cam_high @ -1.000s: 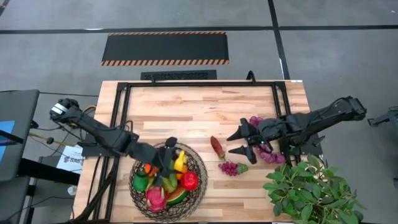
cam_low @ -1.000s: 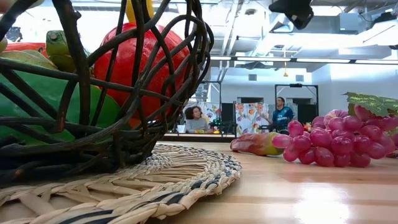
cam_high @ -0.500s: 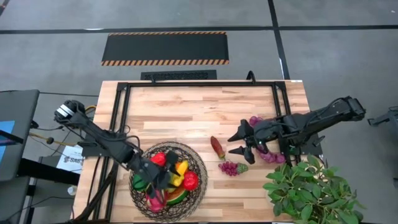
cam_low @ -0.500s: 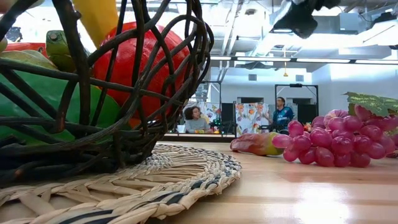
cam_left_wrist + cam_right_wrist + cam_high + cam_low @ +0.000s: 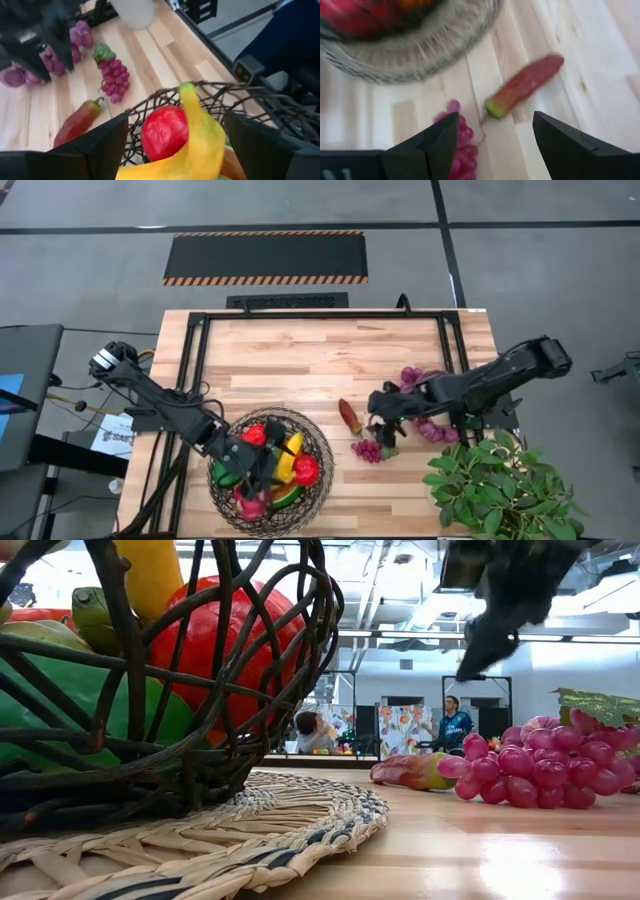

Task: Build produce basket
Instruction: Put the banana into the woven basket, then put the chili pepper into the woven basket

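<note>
Left pincer (image 5: 262, 470) wide over basket (image 5: 322, 448), banana (image 5: 289, 455) dropped in. Right pincer (image 5: 378, 430) wide above grapes (image 5: 368, 449) mid-worktop; next move probably lower, close on the red pepper.

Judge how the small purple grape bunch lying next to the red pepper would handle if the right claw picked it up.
The grape bunch looks like moulded toy fruit, so probably light and fairly stiff. Its knobbly surface should give the fingers some purchase, though glossy beads might slip. It lies flat on the table, so it seems unlikely to roll. The open right claw hangs just above it, beside the red pepper.
</note>
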`<action>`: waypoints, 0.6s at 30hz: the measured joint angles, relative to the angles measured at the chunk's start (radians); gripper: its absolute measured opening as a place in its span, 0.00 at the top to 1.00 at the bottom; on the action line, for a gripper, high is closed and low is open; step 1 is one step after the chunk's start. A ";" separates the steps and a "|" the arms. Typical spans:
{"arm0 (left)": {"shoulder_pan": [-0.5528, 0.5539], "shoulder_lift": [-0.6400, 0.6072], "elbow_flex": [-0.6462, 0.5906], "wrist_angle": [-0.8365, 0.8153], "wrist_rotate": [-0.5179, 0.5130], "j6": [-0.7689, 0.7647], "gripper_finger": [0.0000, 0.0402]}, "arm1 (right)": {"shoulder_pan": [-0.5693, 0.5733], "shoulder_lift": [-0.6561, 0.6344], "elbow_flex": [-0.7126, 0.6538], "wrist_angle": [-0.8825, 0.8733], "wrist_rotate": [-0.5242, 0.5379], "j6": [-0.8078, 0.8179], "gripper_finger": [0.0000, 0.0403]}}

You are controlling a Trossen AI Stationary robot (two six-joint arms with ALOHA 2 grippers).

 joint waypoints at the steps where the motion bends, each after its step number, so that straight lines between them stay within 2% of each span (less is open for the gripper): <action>1: -0.004 0.000 0.020 -0.024 0.000 0.008 0.21 | -0.004 0.026 0.000 0.010 0.000 0.000 0.31; 8: -0.027 0.000 0.116 -0.139 -0.061 0.015 0.21 | -0.049 0.143 0.000 0.039 0.000 0.002 0.31; 18: -0.025 0.000 0.136 -0.108 -0.161 -0.080 0.21 | -0.143 0.290 0.000 0.187 -0.004 0.008 0.31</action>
